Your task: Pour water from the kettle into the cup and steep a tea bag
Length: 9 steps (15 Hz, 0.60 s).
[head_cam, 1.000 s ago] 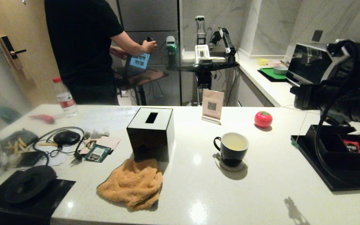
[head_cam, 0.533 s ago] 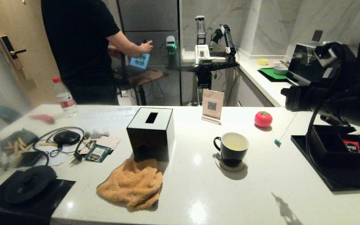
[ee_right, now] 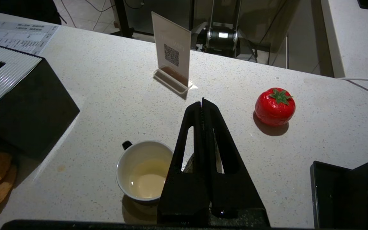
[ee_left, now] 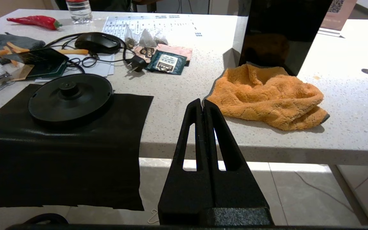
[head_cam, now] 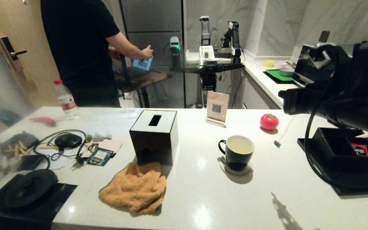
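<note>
Black right gripper (ee_right: 202,105), jaws pressed together, hangs high to the right of the cup (ee_right: 145,170); left gripper (ee_left: 202,104), jaws together, faces an orange cloth (ee_left: 268,95).

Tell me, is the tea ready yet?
Not quite. Done: the cup already holds pale water. In hand: the right gripper, jaws shut, dangles a tagged tea bag string beside the cup. Left: nothing is steeping in the cup yet. The left gripper is parked.

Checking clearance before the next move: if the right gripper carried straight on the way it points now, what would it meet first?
Probably the QR sign stand, which lies just beyond the shut right gripper. The cup sits below and aside of that line, the tomato off to the other side. Depth is unclear.
</note>
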Tool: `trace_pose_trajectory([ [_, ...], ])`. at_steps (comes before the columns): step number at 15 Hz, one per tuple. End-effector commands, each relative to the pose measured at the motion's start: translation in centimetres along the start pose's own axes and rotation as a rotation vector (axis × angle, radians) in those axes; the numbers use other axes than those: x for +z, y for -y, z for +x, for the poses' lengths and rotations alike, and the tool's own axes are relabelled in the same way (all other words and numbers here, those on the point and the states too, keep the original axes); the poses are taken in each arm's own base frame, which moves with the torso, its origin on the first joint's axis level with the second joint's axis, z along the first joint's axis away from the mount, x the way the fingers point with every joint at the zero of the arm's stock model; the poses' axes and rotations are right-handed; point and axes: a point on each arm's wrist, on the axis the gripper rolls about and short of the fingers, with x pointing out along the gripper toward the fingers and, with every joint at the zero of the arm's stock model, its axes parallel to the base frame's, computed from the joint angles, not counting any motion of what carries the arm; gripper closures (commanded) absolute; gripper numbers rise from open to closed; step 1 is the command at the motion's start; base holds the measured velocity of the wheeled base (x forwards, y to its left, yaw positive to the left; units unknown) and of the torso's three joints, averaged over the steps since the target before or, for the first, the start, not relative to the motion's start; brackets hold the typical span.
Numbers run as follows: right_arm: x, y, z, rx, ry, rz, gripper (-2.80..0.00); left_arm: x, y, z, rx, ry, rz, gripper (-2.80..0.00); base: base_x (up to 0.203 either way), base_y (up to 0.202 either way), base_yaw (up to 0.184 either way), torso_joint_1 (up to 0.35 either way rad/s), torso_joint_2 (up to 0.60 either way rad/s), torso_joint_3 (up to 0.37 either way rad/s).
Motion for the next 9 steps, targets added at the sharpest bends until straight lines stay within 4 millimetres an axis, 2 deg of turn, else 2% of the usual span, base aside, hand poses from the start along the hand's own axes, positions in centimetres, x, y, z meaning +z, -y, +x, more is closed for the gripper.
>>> trace_pose_trajectory([
  [1, -0.16, -0.22, 0.28, 0.004, -0.006, -0.003, 0.0, 0.01, 0.0, 0.0, 0.0, 0.0, 0.0, 0.0, 0.0, 0.0, 0.0, 0.0, 0.0, 0.0],
  [9, -0.35, -0.25, 0.24, 0.004, -0.012, -0.006, 0.0, 0.27, 0.05, -0.09, -0.018, 0.008, 0.067, 0.0, 0.0, 0.0, 0.0, 0.0, 0.0, 0.0],
])
